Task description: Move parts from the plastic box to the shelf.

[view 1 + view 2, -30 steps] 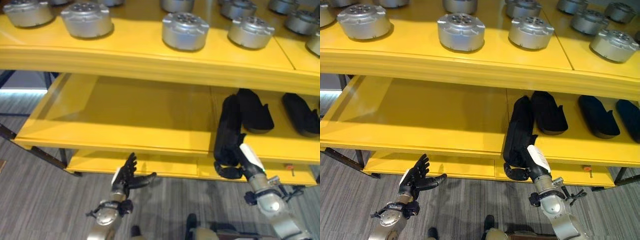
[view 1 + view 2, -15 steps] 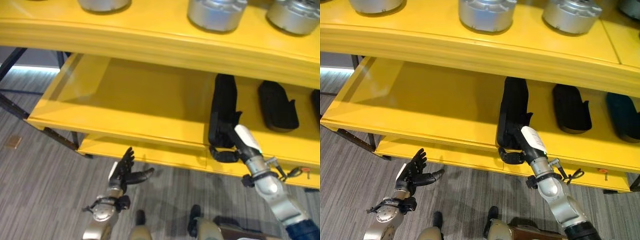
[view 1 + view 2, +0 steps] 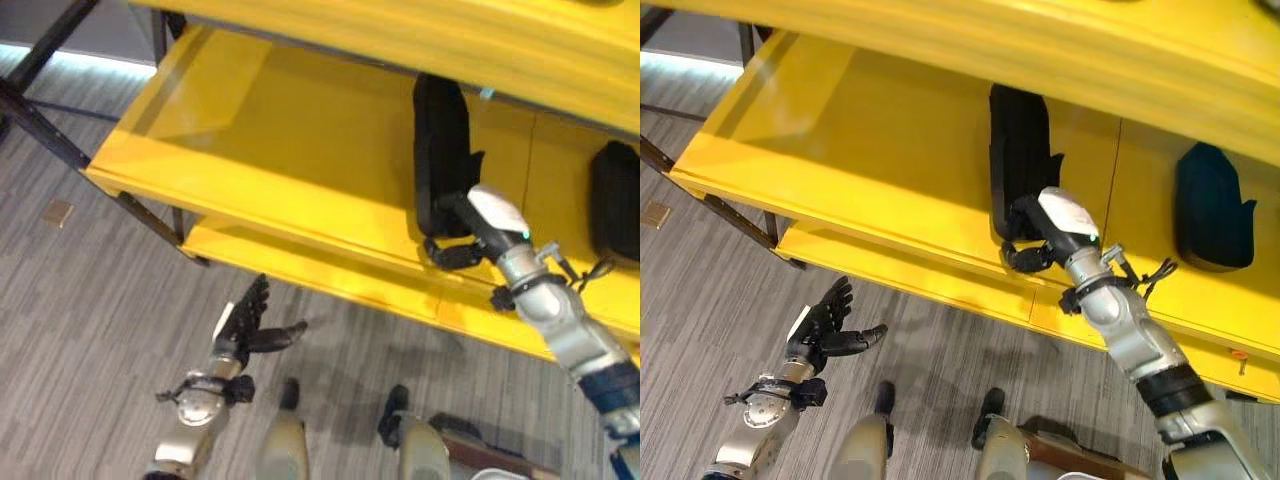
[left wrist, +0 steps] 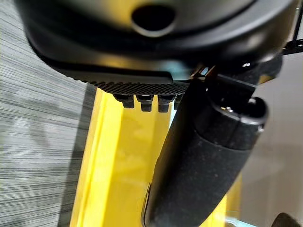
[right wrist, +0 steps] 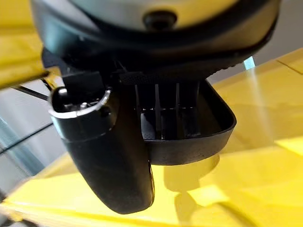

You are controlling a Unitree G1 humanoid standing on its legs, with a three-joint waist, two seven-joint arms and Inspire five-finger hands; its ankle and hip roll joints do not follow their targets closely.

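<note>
Black part deeper over shelf, right hand gripping

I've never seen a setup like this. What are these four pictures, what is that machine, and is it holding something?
It is a humanoid robot with two arms. Two pictures come from cameras in its head, looking down; two from cameras on its wrists. Its right hand has its fingers curled round a long black part held just above the yellow shelf. Another black part lies further right on that shelf. Its left hand hangs open above the grey floor, holding nothing.
</note>
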